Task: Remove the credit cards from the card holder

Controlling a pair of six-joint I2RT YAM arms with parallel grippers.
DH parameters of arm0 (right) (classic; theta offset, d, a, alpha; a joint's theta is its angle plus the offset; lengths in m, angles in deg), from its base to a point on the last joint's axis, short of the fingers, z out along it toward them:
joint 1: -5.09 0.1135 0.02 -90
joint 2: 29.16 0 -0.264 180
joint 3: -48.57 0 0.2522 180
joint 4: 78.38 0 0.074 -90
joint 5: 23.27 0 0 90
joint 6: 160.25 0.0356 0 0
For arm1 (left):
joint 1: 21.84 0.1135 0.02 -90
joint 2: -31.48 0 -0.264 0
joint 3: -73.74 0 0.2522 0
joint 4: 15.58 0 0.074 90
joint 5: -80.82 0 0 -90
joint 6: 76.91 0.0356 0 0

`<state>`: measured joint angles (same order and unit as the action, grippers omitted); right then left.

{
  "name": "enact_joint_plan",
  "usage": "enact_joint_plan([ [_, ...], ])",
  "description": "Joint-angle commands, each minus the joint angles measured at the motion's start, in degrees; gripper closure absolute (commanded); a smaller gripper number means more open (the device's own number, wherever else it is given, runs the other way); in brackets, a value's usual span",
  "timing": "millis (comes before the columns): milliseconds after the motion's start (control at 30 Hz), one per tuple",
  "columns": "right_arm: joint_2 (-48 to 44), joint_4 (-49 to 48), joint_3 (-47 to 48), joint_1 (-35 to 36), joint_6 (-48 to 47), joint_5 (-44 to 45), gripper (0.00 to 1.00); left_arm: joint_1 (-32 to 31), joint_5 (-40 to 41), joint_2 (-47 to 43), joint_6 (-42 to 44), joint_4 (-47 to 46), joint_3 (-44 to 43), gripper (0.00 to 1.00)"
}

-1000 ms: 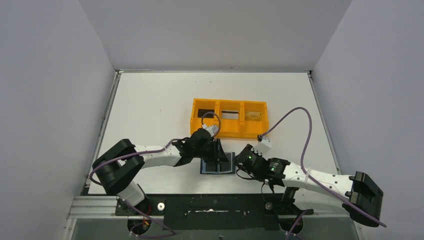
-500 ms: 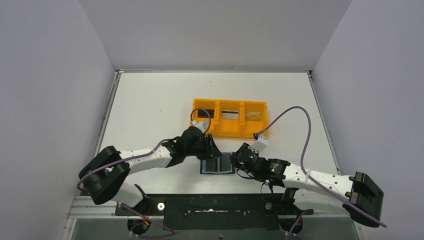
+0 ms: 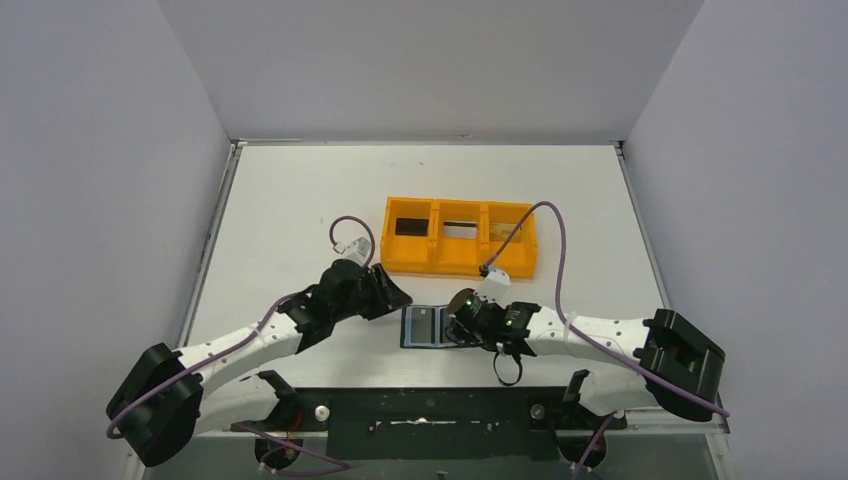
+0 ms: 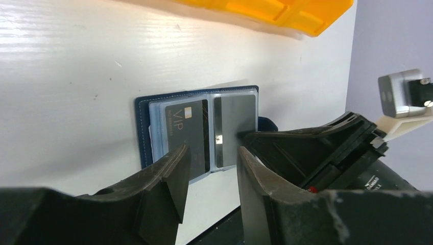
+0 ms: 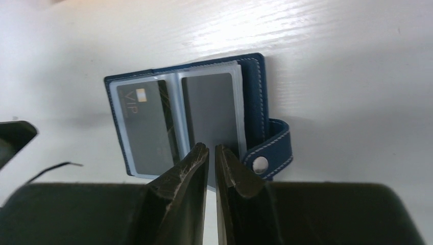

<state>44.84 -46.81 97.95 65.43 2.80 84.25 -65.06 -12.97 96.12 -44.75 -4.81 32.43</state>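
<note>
One card holder, two cards showing, one tray, two grippers.
One white surface carries one navy card holder, lying open, with one snap tab. Two cards show in its clear sleeves: one dark VIP card and one plain grey card. One orange tray has three compartments: one dark flat piece in the left, one pale piece in the right, and the middle too unclear to count. Two arms, one gripper each: left gripper and right gripper.

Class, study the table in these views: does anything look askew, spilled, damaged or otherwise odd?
Nothing stands out. The card holder lies open and flat, its cards tucked inside, and the orange tray sits level beyond it. Nothing looks spilled, bent or damaged.
</note>
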Motion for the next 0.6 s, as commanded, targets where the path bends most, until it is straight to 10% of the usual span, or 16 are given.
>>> enact_joint_plan([
  [0,-0.5,6.7,2.3,-0.2,2.2,3.1,0.86,1.6,-4.0,-1.4,3.4,-1.4,-1.1,0.61],
  [567,-3.0,-0.4,-6.0,-3.4,2.9,-1.4,0.85,-7.3,-9.5,21.3,9.2,-0.5,-15.5,0.6],
])
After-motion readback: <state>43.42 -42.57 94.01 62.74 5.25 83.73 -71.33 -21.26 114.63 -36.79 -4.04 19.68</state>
